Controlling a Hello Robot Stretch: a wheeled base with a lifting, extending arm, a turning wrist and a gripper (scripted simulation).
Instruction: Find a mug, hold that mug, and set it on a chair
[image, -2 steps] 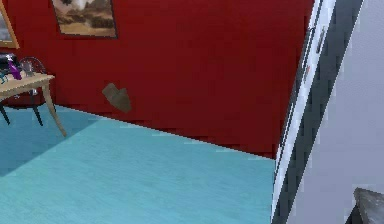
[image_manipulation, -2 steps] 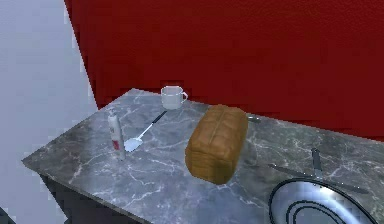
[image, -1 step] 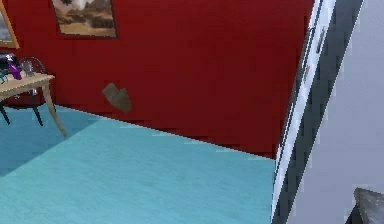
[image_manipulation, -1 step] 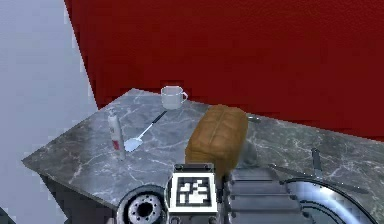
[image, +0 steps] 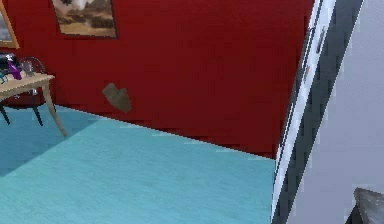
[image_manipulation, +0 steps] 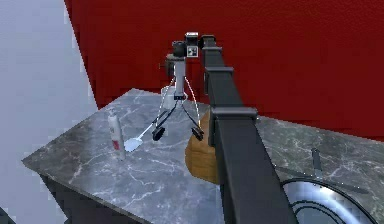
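1. Forward view, left edge: wooden table (image: 28, 86) with small clutter on top. A dark chair (image: 37, 98) sits behind it, against the red wall (image: 200, 60). A framed picture (image: 85, 15) hangs above.
2. Forward view, middle to right: bare teal floor (image: 130, 170), then a tall white-and-grey upright panel (image: 310, 110).
3. Arm side view, left: grey marble counter (image_manipulation: 90, 165). A slim white upright thing with a red band (image_manipulation: 115, 132) stands on it, left of the gripper and apart from it.
4. Arm side view, middle: the gripper (image_manipulation: 175, 130) hangs at the far end of the arm (image_manipulation: 235, 130), with its thin fingers (image_manipulation: 157, 125) pointing down at the countertop. Grip state: cannot tell. Whether it holds anything: cannot tell either, since things stand on the counter at and behind it.
5. Key relation: a tan-brown thing (image_manipulation: 200, 158), probably the mug, stands on the counter just right of and below the fingertips in this view. The arm hides its right half. It looks upright, long axis vertical. No handle can be made out. Whether the fingers are over it or beside it cannot be told.
6. Judgement: the coming move turns on bringing the fingers a little toward this view's right and down, to centre on that thing.
7. Arm side view, right: a sink (image_manipulation: 300, 190) is set in the counter.
8. Views compared: the arm side view gives the gripper-to-mug relation. The forward view gives the chair, well apart across the floor.
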